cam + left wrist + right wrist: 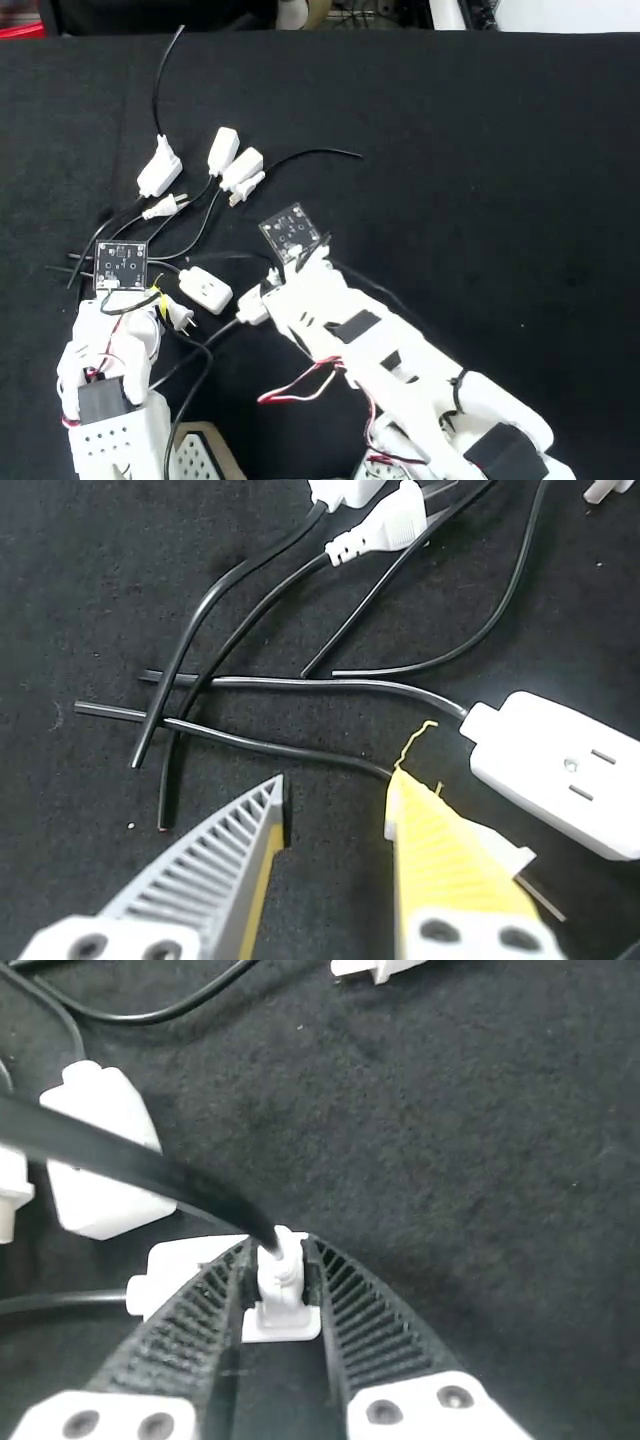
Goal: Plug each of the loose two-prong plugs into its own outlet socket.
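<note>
- On the black table (480, 180), the right gripper (278, 1252) is clamped on a white plug (282, 1305).
- The left gripper (338, 785) hangs with jaws apart over black cords (300, 680), just beside a white outlet socket (565, 765).
- Another loose plug (165, 207) lies among the cords.

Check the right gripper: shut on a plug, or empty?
Shut on the white plug: the right gripper presses it from both sides, with the black cord leading away.
</note>
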Controlling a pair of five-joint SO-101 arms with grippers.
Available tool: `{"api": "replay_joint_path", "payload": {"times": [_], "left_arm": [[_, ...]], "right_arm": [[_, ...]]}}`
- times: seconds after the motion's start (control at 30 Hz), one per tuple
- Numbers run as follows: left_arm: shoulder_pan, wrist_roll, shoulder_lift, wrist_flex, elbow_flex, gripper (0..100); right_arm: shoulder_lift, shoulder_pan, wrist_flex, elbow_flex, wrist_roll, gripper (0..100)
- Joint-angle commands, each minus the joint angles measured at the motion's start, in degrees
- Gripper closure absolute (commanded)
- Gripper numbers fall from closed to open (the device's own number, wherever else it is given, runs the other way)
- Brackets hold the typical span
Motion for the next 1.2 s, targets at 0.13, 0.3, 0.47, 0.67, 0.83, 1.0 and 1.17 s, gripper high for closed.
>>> {"api": "replay_joint_path", "payload": {"times": [0.13,0.3,0.47,0.67,0.83,1.0,1.17], "left_arm": [[-0.4,-0.6,-0.1,-1.3,1.2,83],[-0.3,-0.6,-0.1,-1.3,1.2,83],[-0.2,-0.6,-0.1,-1.1,1.2,83],[0.3,-0.6,-0.1,-1.0,0.9,83],[0.3,-0.5,0.1,0.3,-1.7,83],[7.4,-0.3,0.1,8.4,-9.1,83],[20.4,-0.7,0.2,12.0,-12.4,82]], "right_arm": [[0.3,-1.6,1.9,-3.8,-0.1,77.0],[-0.4,-3.7,14.3,-12.1,-0.1,62.6],[-6.0,-5.1,38.4,-25.3,0.2,65.6],[-11.4,-0.2,68.4,-42.8,4.8,72.1],[-10.3,9.1,86.2,-50.9,17.4,82.6],[-3.6,21.7,81.5,-48.5,21.3,91.3],[5.1,28.5,64.5,-43.9,20.9,91.7]]}}
